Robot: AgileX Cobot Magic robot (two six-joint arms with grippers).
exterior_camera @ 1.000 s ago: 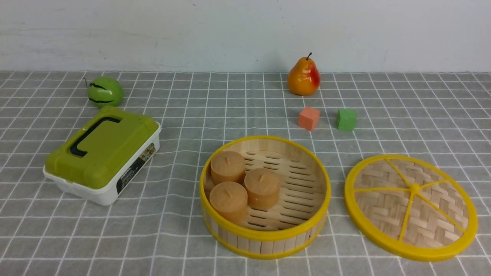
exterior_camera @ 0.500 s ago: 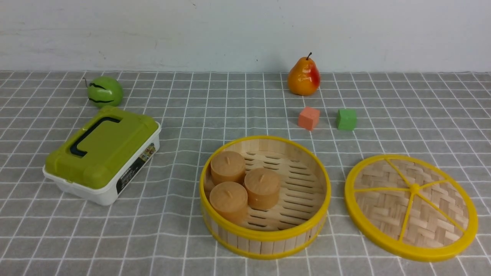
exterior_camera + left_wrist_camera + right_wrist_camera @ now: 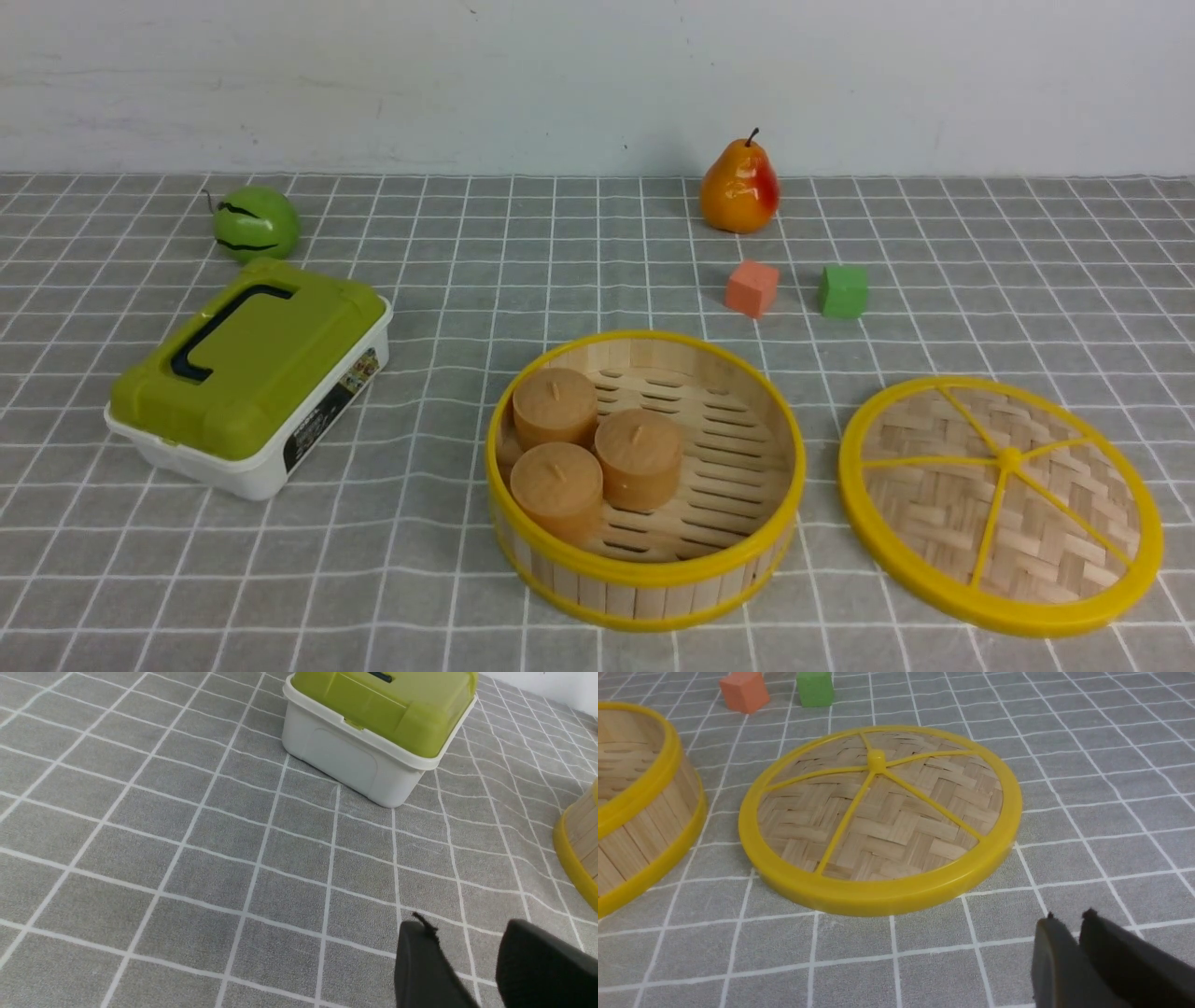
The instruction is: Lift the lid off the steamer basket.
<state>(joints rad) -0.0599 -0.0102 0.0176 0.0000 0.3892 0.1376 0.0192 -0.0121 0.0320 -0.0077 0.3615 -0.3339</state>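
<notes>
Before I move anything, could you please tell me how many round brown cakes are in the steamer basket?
3. In the steamer basket, one is far left, one is near left, and one is just left of the middle. None seems hidden.

The lid lies flat beside the steamer basket, right gripper near!

And here's the lid [image 3: 901, 816], woven bamboo strips framed by a thick yellow rim, thin yellow spokes running in to a raised yellow knob, resting on the gray cloth [image 3: 1101, 812] with its white grid lines; just beside it, apart, stands the steamer basket [image 3: 649, 830], only partly in view, pale slat wall between yellow rims, open at the top, while near them sit an orange-pink block [image 3: 745, 691] and a green block [image 3: 815, 689], and there's the dark right gripper [image 3: 1069, 928], its fingertips slightly parted, clear of the lid!
</notes>
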